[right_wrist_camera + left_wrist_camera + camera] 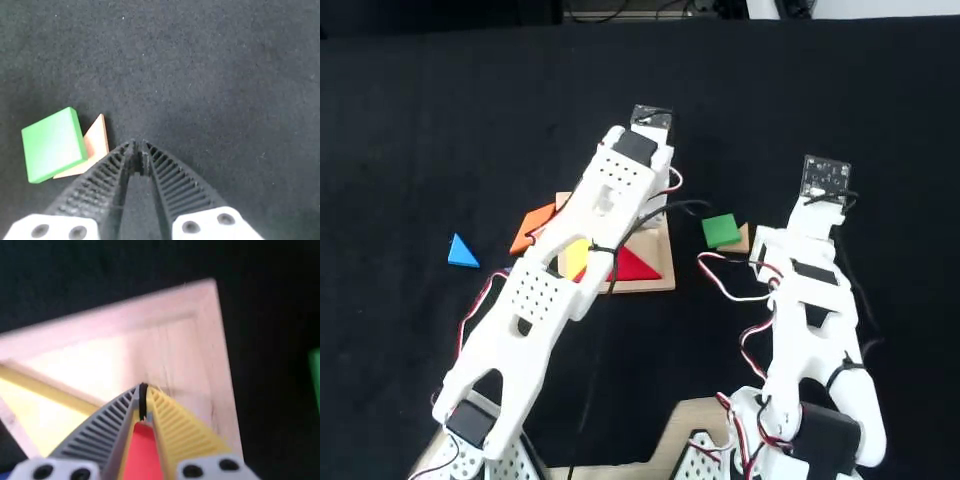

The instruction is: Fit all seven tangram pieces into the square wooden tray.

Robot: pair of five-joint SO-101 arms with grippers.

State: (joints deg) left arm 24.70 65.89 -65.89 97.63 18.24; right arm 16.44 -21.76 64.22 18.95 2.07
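Observation:
The square wooden tray (660, 281) lies under my left arm, with a red triangle (636, 265) and a yellow piece (575, 257) in it. My left gripper (143, 390) is shut, its tips low over the bare tray floor (170, 350) near a corner. Red shows in the gap behind the tips, and the yellow piece (40, 410) lies beside them. A green square (720, 230) rests partly on a tan triangle (739, 240) right of the tray. My right gripper (137, 147) is shut and holds nothing, just beside the green square (52, 144) and tan triangle (95, 145).
An orange piece (533, 228) lies against the tray's left edge. A blue triangle (462, 251) sits farther left on the black cloth. The arms' bases (720, 450) stand on a wooden board at the front edge.

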